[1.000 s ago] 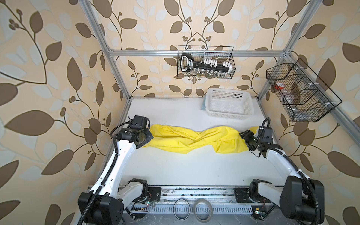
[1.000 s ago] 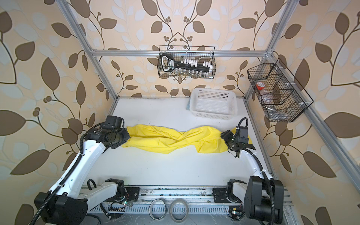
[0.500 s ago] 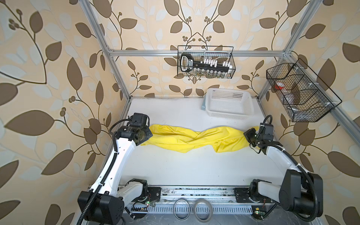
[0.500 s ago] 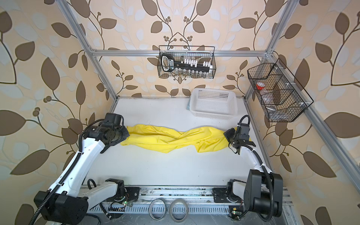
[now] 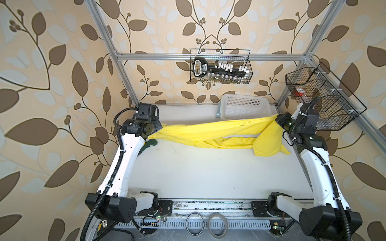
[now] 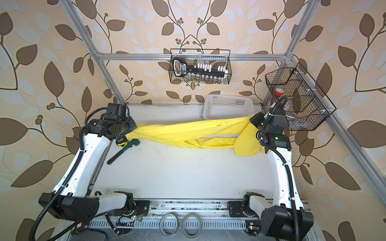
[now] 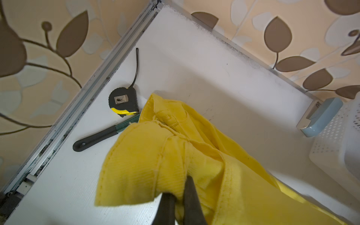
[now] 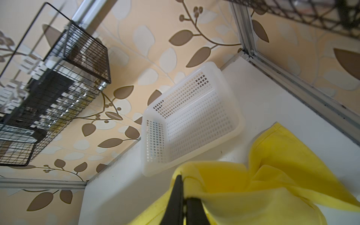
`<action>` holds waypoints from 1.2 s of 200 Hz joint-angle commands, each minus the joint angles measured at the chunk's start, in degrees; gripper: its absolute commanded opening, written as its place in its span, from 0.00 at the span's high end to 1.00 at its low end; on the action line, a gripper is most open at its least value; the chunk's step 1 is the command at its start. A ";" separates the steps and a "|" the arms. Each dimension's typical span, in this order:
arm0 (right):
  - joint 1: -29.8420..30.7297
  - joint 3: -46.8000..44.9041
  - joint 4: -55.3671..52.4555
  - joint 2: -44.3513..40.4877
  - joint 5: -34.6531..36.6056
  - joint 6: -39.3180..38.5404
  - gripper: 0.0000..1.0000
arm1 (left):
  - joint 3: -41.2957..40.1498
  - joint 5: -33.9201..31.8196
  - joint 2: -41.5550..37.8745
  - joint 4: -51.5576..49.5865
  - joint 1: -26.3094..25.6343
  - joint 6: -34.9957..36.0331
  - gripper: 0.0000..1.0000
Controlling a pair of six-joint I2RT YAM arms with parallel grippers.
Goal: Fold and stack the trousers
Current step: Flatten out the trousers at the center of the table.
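The yellow trousers (image 5: 208,131) (image 6: 188,133) hang twisted between my two arms across the back of the table, raised at both ends. Their middle sags toward the table, and a loose flap droops at the right. My left gripper (image 5: 155,129) (image 6: 130,130) is shut on the waistband end; in the left wrist view its fingers (image 7: 180,187) pinch thick yellow cloth (image 7: 155,155). My right gripper (image 5: 278,120) (image 6: 252,121) is shut on the other end, in front of the white basket (image 5: 244,106). The right wrist view shows cloth (image 8: 272,175) clamped between its fingers (image 8: 184,187).
A tape measure (image 7: 122,101) and a green pipe wrench (image 6: 123,151) lie under the left arm by the left rail. The white basket (image 8: 191,116) stands at the back right, a blue-and-white item (image 7: 319,116) beside it. Wire baskets hang on the back wall (image 5: 221,70) and right wall (image 5: 319,98).
The right gripper has shut on the trousers' right end and risen toward the back right. Both arms have lifted, so the cloth now hangs stretched above the table instead of lying on it.
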 commanded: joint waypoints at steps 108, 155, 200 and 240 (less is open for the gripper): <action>12.81 -35.81 -14.57 -24.69 3.43 10.83 0.97 | -18.36 -9.64 -8.31 0.37 1.00 0.06 1.00; 13.36 -41.21 -19.03 -28.62 6.52 13.06 0.96 | -20.05 -10.96 -9.90 -0.99 1.81 0.02 1.00; 16.57 -47.74 -16.12 -28.16 5.70 14.39 0.85 | -23.46 -8.81 -10.96 0.27 1.81 -0.76 1.00; 11.24 -46.96 -10.89 -25.09 6.05 11.12 0.46 | -22.51 -10.53 -10.25 0.68 1.96 0.26 1.00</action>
